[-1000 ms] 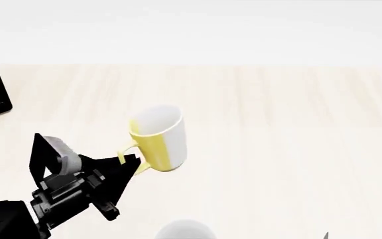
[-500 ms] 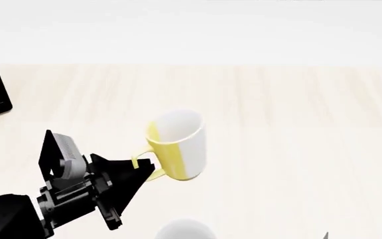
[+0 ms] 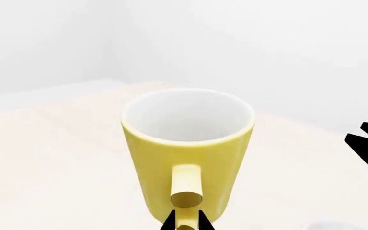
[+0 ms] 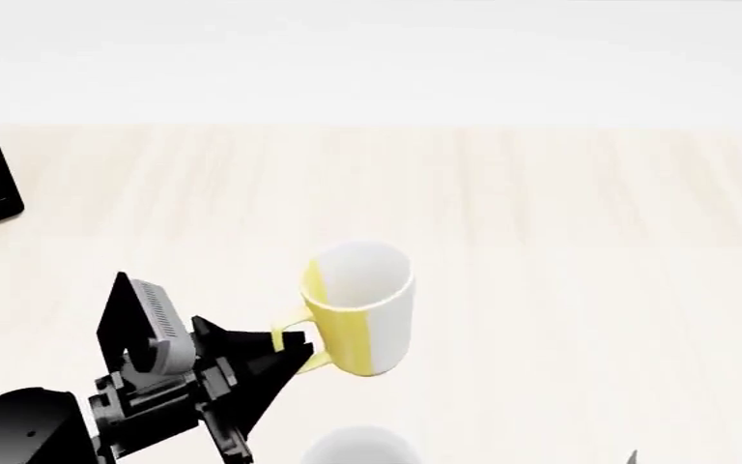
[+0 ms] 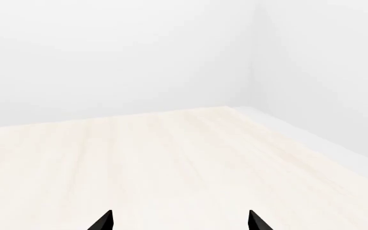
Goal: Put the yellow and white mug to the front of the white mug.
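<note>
So my left claw (image 4: 291, 350) is clamped tight on the yellow loop handle of the small yellow and white mug (image 4: 359, 307). The mug sits roughly upright, mid-tabletop toward the near edge, with its white inside empty. The taller plain white mug (image 4: 358, 447) just peeks in at the near edge, right below it. My right claw (image 5: 179, 221) is spread wide with nothing between the tips, over bare pale wood tabletop (image 5: 171, 158) with plenty of open room.

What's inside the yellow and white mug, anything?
Empty. The left wrist view looks into the yellow and white mug and shows only bare white interior.
</note>
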